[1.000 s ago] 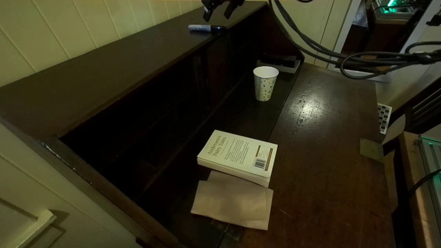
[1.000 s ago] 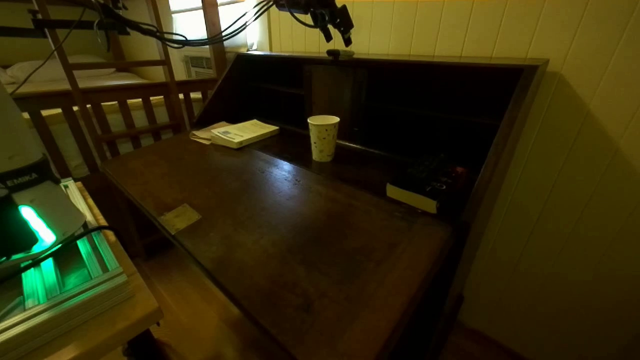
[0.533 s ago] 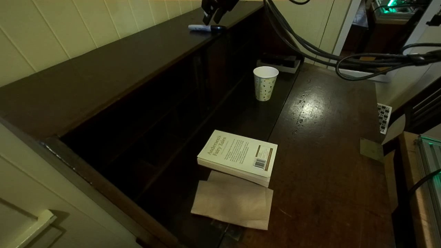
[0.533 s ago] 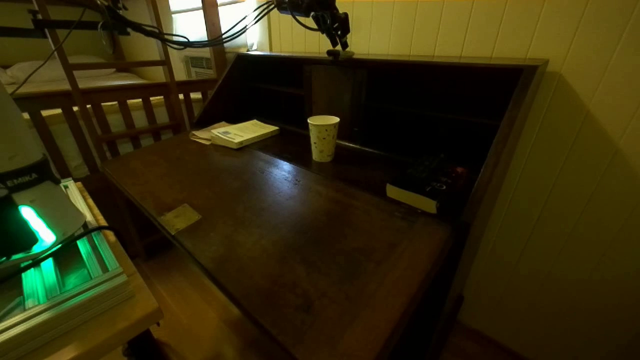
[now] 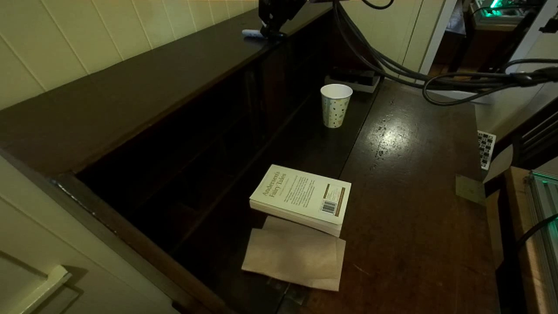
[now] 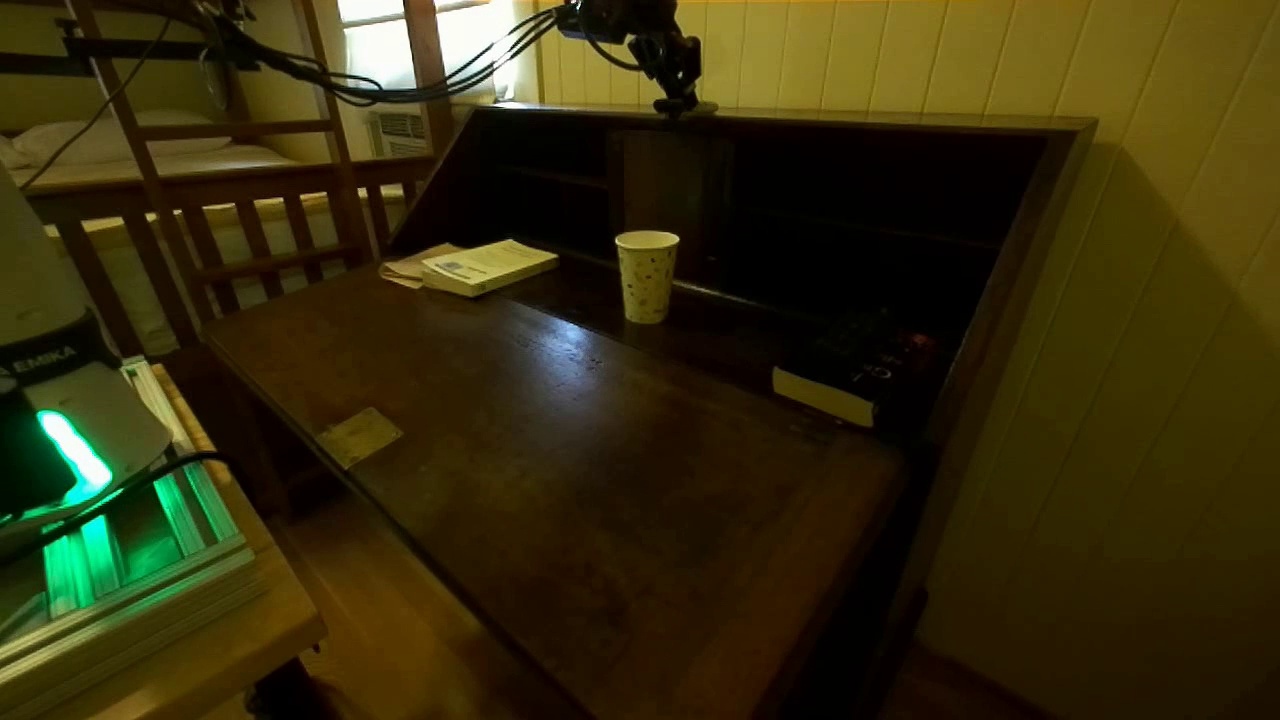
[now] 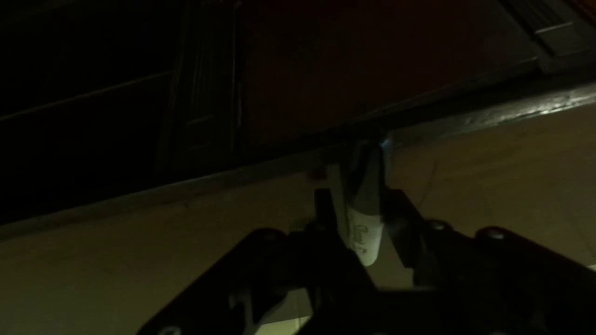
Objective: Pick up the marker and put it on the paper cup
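Brown paper: it lies flat on the desk and is the nearest of the loose things in an exterior view; its far part is hidden by the book.
Book: a white paperback, back cover up, on which one can read "Andersen's Fairy Tales".
Paper cup: it stands upright on the desk in both exterior views, white with small dark spots, well apart from the book and from the marker.
Dark book: a thick one, it lies farther back than the cup, near the end of the desk.
Marker: it lies on the upper shelf of the desk, with the dark end near the front edge and the white end toward the wall.
Gripper: it is low at the shelf, one finger on each side of the marker, with a narrow gap between them; whether they press on it, I cannot tell.
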